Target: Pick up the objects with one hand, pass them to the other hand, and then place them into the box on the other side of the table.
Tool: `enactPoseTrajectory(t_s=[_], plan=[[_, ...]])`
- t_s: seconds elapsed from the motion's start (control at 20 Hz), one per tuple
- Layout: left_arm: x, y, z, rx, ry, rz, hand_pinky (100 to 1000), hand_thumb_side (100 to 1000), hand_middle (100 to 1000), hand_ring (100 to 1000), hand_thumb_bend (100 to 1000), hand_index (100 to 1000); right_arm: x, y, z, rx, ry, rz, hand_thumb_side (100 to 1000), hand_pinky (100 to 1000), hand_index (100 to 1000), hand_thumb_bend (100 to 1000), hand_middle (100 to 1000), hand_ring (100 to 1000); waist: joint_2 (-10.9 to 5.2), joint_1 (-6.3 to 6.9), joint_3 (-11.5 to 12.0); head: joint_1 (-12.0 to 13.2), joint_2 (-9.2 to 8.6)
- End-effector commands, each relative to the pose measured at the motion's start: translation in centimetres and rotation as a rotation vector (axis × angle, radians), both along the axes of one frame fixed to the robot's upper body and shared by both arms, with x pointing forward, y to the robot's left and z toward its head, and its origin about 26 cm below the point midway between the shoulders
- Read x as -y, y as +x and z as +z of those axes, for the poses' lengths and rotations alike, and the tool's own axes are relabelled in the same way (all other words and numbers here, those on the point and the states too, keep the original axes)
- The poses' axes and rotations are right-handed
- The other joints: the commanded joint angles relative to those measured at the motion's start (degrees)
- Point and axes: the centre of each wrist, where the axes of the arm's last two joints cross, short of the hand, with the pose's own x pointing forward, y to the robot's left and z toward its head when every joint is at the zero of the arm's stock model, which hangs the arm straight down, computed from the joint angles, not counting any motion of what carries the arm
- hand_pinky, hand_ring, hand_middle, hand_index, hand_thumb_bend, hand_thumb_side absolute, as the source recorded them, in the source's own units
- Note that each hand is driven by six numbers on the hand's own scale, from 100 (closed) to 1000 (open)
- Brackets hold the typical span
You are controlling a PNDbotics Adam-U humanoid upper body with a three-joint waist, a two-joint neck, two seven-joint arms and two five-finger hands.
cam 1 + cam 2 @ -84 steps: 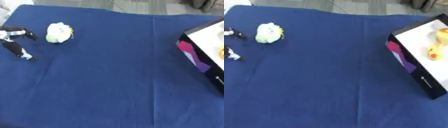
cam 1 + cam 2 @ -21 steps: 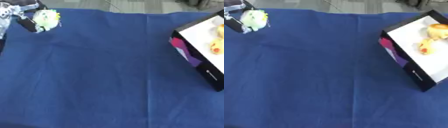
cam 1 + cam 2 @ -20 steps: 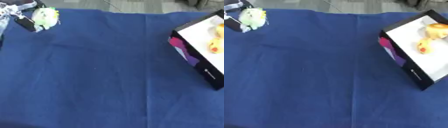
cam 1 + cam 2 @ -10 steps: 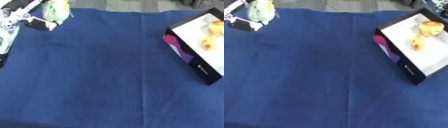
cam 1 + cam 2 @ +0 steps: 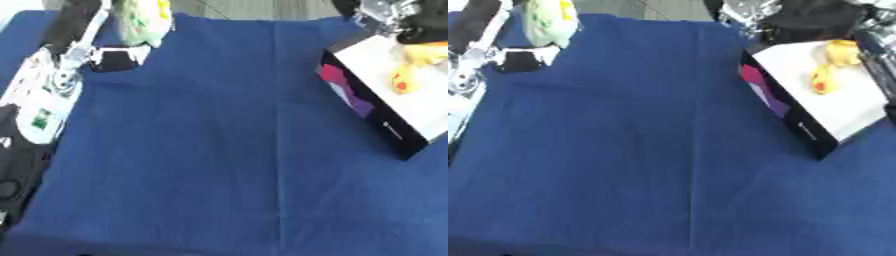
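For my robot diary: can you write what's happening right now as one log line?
left hand: holding pale green toy at far left | right hand: above box | box: yellow toys inside | blue cloth

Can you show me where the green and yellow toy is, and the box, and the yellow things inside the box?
Pale green and yellow toy point(image 5: 140, 22), left eye view, on its body.
Black box with white inside point(image 5: 785, 107), right eye view, on its dark side wall.
Yellow toys in the box point(image 5: 826, 75), right eye view, on the lower one.

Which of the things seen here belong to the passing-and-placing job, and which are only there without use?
Belong to the job:
- pale green and yellow toy, held up in the left hand
- right hand, above the box
- box, white inside
- yellow objects already in the box

Only there:
- blue cloth covering the table
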Motion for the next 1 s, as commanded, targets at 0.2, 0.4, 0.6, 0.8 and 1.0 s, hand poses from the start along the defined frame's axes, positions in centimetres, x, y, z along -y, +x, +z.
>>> enactPoseTrajectory(t_s=[0.2, 0.4, 0.6, 0.8, 1.0], plan=[[3.3, -1.1, -0.2, 0.153, -0.008, -0.053, 753, 100, 581, 620, 100, 745, -2.6, -0.2, -0.1, -0.015, -0.083, 0.032, 518, 987, 1000, 100, 1000, 1000, -1.93, -0.35, 0.4, -0.4, 0.34], [4.8, -1.2, -0.8, 0.176, 0.003, -0.061, 748, 100, 577, 613, 100, 741, -3.8, 0.2, -0.5, -0.021, -0.112, 0.055, 575, 989, 1000, 100, 1000, 1000, -1.73, -0.56, 0.8, -0.8, 0.65], [6.4, -1.4, -1.2, 0.193, 0.008, -0.077, 743, 100, 576, 610, 100, 740, -4.9, 0.8, -1.0, -0.038, -0.138, 0.081, 637, 993, 1000, 100, 1000, 1000, -1.37, -0.76, 1.4, -1.8, 0.64], [7.1, -1.6, -1.2, 0.243, -0.01, -0.061, 726, 100, 568, 597, 100, 733, -5.3, 1.5, -1.3, -0.032, -0.144, 0.05, 638, 998, 1000, 100, 1000, 1000, -1.14, -0.94, 1.9, -2.5, 0.53], [7.8, -1.9, -1.2, 0.295, -0.031, -0.044, 713, 100, 564, 589, 100, 730, -5.6, 2.6, -2.0, -0.005, -0.134, -0.082, 630, 1000, 1000, 100, 1000, 1000, -0.98, -1.11, 2.5, -3.2, 0.4]])
